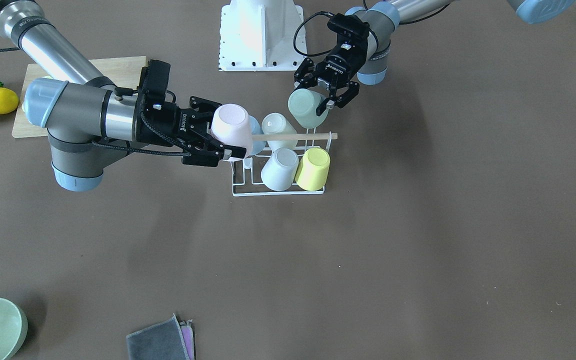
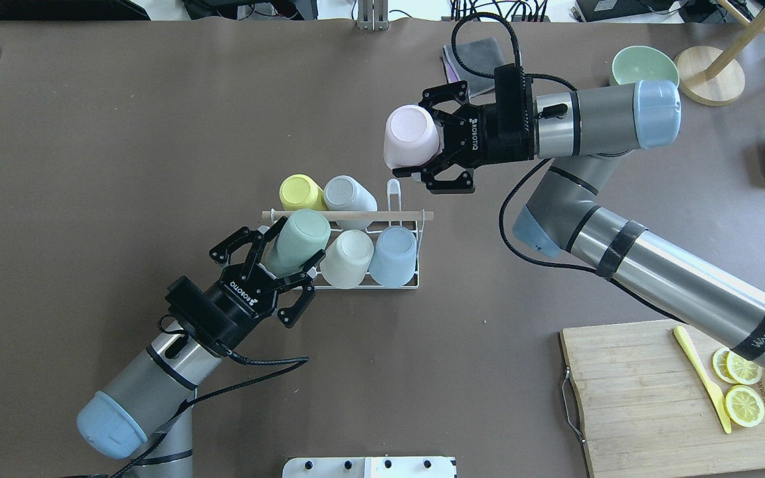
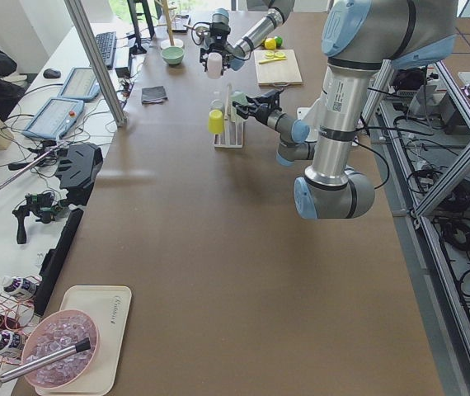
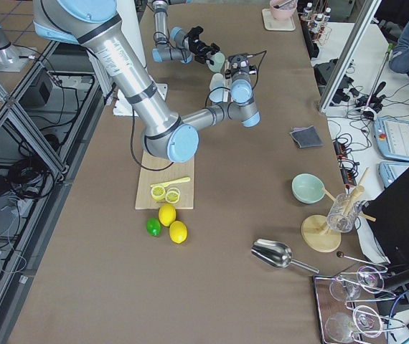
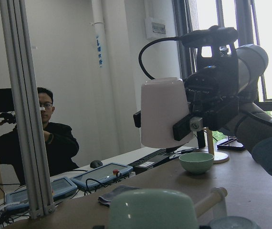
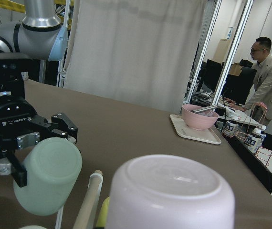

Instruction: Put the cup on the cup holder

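Holding the pink cup (image 2: 409,133) fast in the right gripper (image 2: 422,141), you ease it, seen from overhead, toward 7 o'clock onto the free prong (image 2: 392,192) of the cup holder (image 2: 349,214); the left gripper (image 2: 293,244) grips the mint cup.

Matt plastic cup (image 2: 411,136), wire-and-wood cup holder (image 2: 409,214)

Lemon slices (image 2: 744,405) lie on the wooden board (image 2: 635,392).

cup holder (image 2: 389,214): white wire, light wooden rod across the top; stands upright, carries yellow, grey, white and blue cups bottom-up on its prongs. pink cup (image 2: 409,136): bottom-up, clamped in right gripper (image 2: 430,143), raised near the holder's right end. mint cup (image 2: 296,245): tilted, pinched by left gripper (image 2: 283,252), bottom at the rod.
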`<state>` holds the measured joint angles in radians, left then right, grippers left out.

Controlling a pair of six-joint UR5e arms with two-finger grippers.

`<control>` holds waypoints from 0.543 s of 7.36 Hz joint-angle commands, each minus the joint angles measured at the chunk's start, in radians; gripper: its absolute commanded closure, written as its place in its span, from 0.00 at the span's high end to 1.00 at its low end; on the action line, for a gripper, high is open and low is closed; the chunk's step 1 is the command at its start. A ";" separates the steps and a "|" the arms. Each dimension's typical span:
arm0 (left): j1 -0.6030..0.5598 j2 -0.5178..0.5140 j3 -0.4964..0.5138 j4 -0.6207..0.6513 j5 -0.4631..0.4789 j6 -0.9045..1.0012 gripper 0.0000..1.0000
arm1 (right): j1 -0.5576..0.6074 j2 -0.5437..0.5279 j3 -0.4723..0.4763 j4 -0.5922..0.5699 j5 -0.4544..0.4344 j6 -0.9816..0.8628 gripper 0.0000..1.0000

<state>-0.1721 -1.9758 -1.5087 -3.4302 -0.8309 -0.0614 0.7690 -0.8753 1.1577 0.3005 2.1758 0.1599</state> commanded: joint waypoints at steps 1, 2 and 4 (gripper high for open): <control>-0.004 0.005 0.002 -0.009 -0.001 0.000 0.00 | -0.025 0.021 -0.036 0.002 -0.024 -0.010 0.00; -0.004 0.005 0.005 -0.012 -0.001 0.000 0.00 | -0.034 0.021 -0.036 0.000 -0.025 -0.016 0.00; -0.004 0.006 0.019 -0.012 -0.001 0.000 0.00 | -0.034 0.021 -0.059 0.002 -0.028 -0.022 0.00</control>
<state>-0.1762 -1.9704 -1.4991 -3.4409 -0.8314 -0.0614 0.7366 -0.8563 1.1128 0.3011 2.1507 0.1416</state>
